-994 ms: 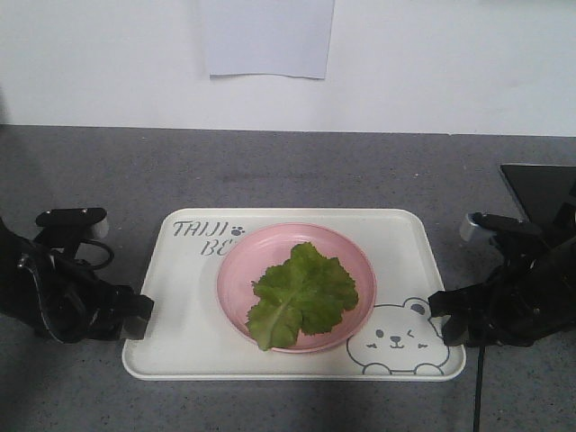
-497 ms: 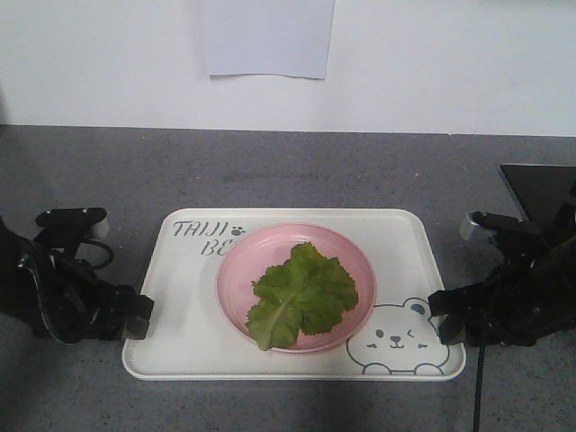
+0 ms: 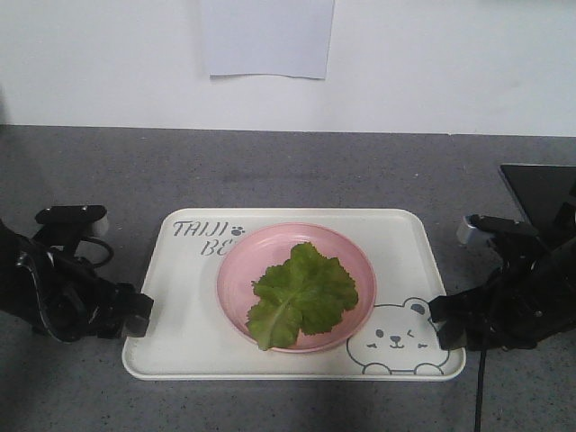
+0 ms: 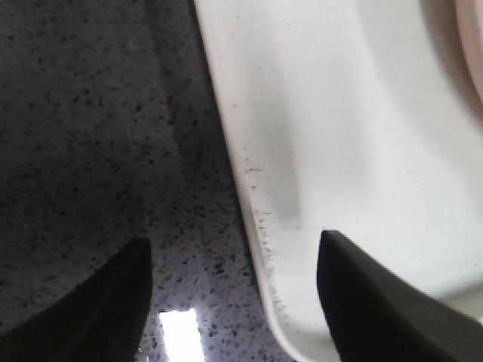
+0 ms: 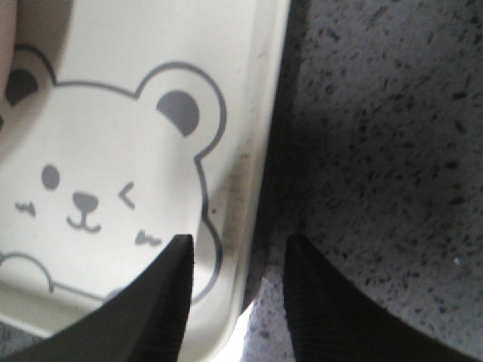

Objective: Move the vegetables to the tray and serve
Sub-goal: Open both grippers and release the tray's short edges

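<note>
The green lettuce leaf lies on a round pink plate in the middle of the cream tray with "TAIJI" lettering and a bear drawing. My left gripper is at the tray's left rim. In the left wrist view it is open, with one finger over the tray and one over the table. My right gripper is at the tray's right rim near the bear. In the right wrist view it is open, its fingers astride the rim of the tray.
The tray rests on a grey speckled table. A dark flat object lies at the right edge behind my right arm. A white wall with a sheet of paper stands behind the table.
Both grippers have shifted only slightly at the tray's sides. The tray, plate and lettuce have not moved.
</note>
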{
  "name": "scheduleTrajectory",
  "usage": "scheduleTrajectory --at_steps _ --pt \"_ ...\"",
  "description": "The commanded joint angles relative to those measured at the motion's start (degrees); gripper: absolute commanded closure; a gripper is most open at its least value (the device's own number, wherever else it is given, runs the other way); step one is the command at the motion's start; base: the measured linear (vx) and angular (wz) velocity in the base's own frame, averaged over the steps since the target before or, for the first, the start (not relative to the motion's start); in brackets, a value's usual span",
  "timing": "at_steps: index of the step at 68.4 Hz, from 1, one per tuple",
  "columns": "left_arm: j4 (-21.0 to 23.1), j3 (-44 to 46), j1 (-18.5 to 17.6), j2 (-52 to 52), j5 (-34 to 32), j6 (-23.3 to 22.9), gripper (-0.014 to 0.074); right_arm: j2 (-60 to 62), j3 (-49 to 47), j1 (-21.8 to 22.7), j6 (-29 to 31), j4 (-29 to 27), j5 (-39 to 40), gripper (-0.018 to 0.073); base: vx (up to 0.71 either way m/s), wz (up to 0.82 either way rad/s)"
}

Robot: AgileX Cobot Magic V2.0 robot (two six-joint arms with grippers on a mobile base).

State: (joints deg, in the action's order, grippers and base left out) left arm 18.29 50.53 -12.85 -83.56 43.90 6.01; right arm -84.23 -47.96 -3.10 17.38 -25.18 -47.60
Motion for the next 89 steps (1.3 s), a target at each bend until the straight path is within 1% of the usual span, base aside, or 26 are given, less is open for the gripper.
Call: scheduleTrajectory --at_steps 1,9,17,26,34,42,51,59,65,74,77,89 --pt "0.9 1.8 -0.1 4.0 -1.6 0.8 0.0132 3.6 -1.4 0.1 2.2 -0.9 -0.8 0.0263 0.00 0.00" --pt "-0.1 1.7 -0.1 7.6 -1.5 0.8 0.0132 8.0 -1.4 0.1 2.4 -0.9 -0.9 0.0263 0.00 0.00" --pt "-2.1 1.7 -0.1 11.7 0.4 0.8 0.0132 12.9 -1.4 0.1 2.4 -0.9 -2.0 0.0267 0.00 0.00" --pt "-3.8 0.9 -0.1 17.0 2.8 0.8 0.0132 20.0 -1.4 0.1 2.4 0.0 -3.5 0.0296 0.00 0.00" --pt "-3.8 -2.0 -0.1 22.6 1.5 0.8 0.0144 25.6 -1.4 0.1 2.4 0.8 -4.3 0.0337 0.00 0.00" --pt "-3.8 -6.1 -0.1 28.1 -1.5 0.8 0.0178 31.0 -1.4 0.1 2.4 0.7 -5.1 0.0374 0.00 0.00" --pt "-3.9 -10.8 -0.1 34.5 -6.0 0.8 0.0247 36.2 -0.5 0.1 2.4 0.8 -5.3 0.0412 0.00 0.00" --pt "-4.0 -13.3 -0.1 38.3 -9.1 0.8 0.0339 41.3 4.2 0.1 2.4 0.8 -3.5 0.0448 0.00 0.00" --pt "-5.2 -13.9 -0.1 40.0 -9.5 0.8 0.0427 44.7 7.9 0.1 2.7 0.9 -1.2 0.0482 0.00 0.00" --pt "-7.0 -13.9 -0.1 40.5 -9.5 0.8 0.0554 48.3 11.0 0.1 3.4 0.9 0.4 0.0569 0.00 0.00" --pt "-7.0 -13.9 -0.1 40.5 -9.7 0.8 0.0597 49.0 11.2 0.1 3.4 0.9 0.6 0.0573 0.00 0.00" --pt "-6.9 -13.9 -0.1 40.5 -9.3 1.2 0.0603 49.4 11.2 0.1 3.3 0.5 0.1 0.0569 0.00 0.00"
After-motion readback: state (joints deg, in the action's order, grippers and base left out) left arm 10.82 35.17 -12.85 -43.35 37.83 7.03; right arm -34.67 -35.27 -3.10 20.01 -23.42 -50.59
